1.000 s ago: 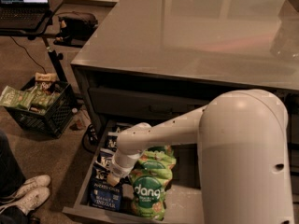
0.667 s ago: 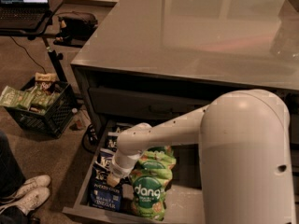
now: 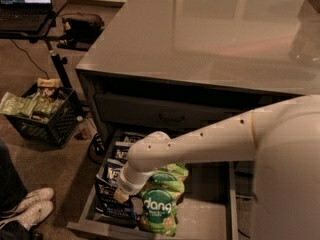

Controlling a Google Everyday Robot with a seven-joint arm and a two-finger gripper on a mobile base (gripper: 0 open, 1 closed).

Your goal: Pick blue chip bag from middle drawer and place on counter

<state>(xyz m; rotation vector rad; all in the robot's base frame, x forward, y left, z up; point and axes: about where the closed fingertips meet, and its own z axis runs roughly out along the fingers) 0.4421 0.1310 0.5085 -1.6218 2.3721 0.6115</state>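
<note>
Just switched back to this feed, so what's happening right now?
The robot's arm reaches down into the open middle drawer. Its gripper is low on the left side, at the blue chip bag and beside the green dang bags. The bag is in its grip, starting to lift. The counter is above.

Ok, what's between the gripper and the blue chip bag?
Nothing, in the camera view: the gripper is right over the blue chip bag in the middle drawer, no gap showing. The green dang bags lie alongside, not between.
</note>
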